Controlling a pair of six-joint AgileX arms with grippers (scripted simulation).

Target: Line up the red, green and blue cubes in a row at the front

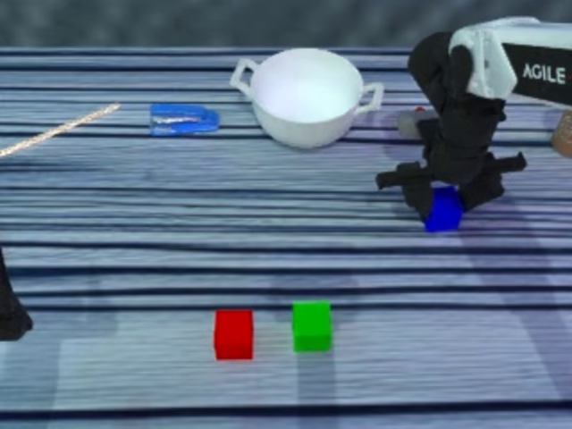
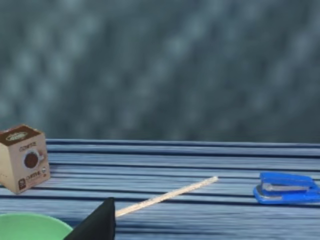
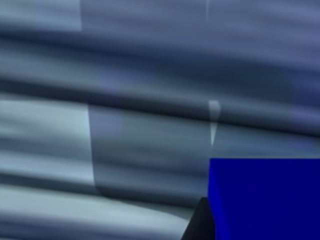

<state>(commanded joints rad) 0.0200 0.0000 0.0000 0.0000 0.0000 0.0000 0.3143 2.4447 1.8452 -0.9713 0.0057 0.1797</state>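
The right gripper (image 1: 444,198) is clamped on the blue cube (image 1: 443,212), at 3 o'clock of the worktop (image 1: 134,268). The red cube (image 1: 233,335) and green cube (image 1: 312,326) sit side by side at 6 o'clock. The left gripper (image 1: 11,313) is parked at 8 o'clock; I cannot tell its state.

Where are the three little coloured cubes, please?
red cube (image 1: 233,334): top view, middle of its top face.
green cube (image 1: 312,325): top view, middle of its top face.
blue cube (image 1: 444,213): top view, its visible face below the right hand (image 1: 444,188).

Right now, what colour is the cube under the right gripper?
Deep blue. The blue cube sits at the right gripper, clearest in the top view.
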